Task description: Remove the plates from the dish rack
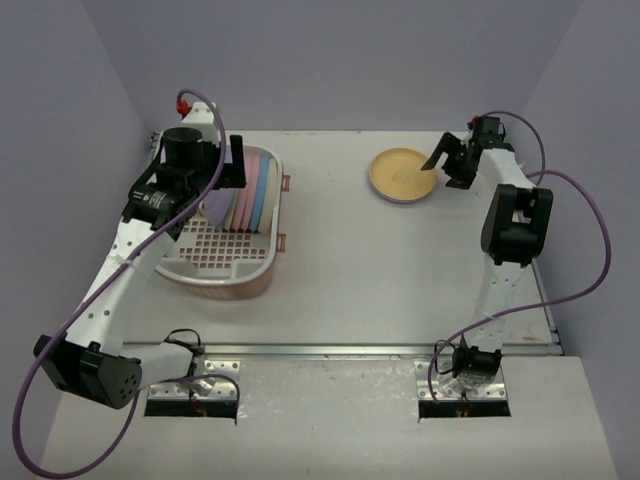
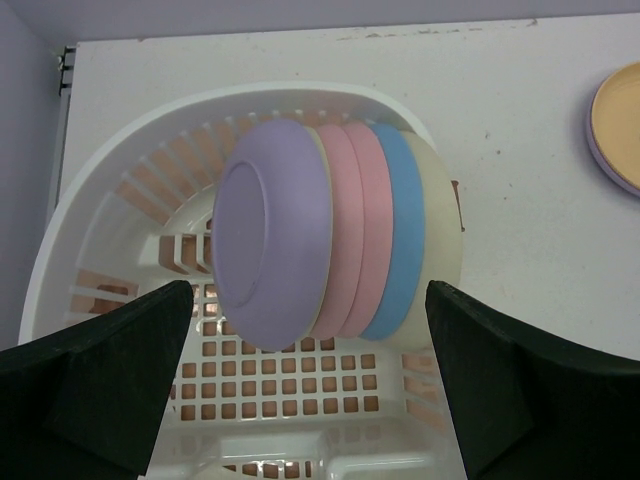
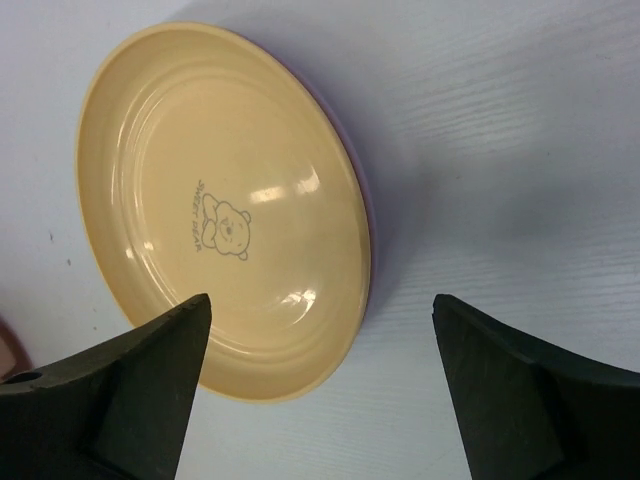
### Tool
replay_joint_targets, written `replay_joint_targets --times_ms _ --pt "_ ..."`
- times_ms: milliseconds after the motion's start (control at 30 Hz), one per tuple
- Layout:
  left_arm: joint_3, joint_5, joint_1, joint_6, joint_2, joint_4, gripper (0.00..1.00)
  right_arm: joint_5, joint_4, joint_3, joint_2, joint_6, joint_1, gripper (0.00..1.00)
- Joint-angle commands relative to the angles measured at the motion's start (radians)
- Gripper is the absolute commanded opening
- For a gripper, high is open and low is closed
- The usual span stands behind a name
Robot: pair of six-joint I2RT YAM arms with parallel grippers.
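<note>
The dish rack (image 1: 265, 262) stands at the left of the table and also shows in the left wrist view (image 2: 120, 160). Several plates stand on edge in it: lavender (image 2: 270, 230), two pink (image 2: 350, 220), blue (image 2: 405, 230) and cream (image 2: 440, 220). My left gripper (image 2: 310, 330) is open and empty, above the rack just in front of the plates. A yellow plate (image 1: 400, 174) lies flat on a lavender one at the back right, and also shows in the right wrist view (image 3: 220, 210). My right gripper (image 3: 320, 330) is open and empty over its edge.
The rack's grid floor (image 2: 300, 370) in front of the plates holds nothing. The table's back edge meets the wall behind the rack. Purple cables (image 1: 590, 260) loop beside the right arm.
</note>
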Motion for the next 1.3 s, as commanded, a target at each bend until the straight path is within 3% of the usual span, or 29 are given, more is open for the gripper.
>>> replay_joint_targets --times_ms 0,233,333,700,1100,1267 --pt "-0.003 -0.078 0.004 -0.009 -0.045 0.048 1.0 -0.013 -0.011 0.05 -0.044 -0.032 0.004 0.94" --pt "-0.042 -0.289 0.003 0.056 0.025 0.022 0.99 0.016 -0.04 -0.057 -0.256 -0.102 0.004 0.98" --pt "-0.088 -0.351 0.001 0.102 0.062 0.035 0.91 0.02 -0.035 -0.161 -0.365 -0.133 0.006 0.99" --pt "-0.131 -0.348 -0.072 0.173 0.096 0.079 0.73 -0.033 0.011 -0.525 -0.716 -0.213 0.006 0.99" --pt "-0.086 -0.38 -0.111 0.169 0.212 0.094 0.71 -0.071 0.015 -0.575 -0.741 -0.197 0.006 0.99" --pt "-0.087 -0.467 -0.109 0.193 0.255 0.143 0.58 -0.086 0.012 -0.572 -0.746 -0.19 0.006 0.99"
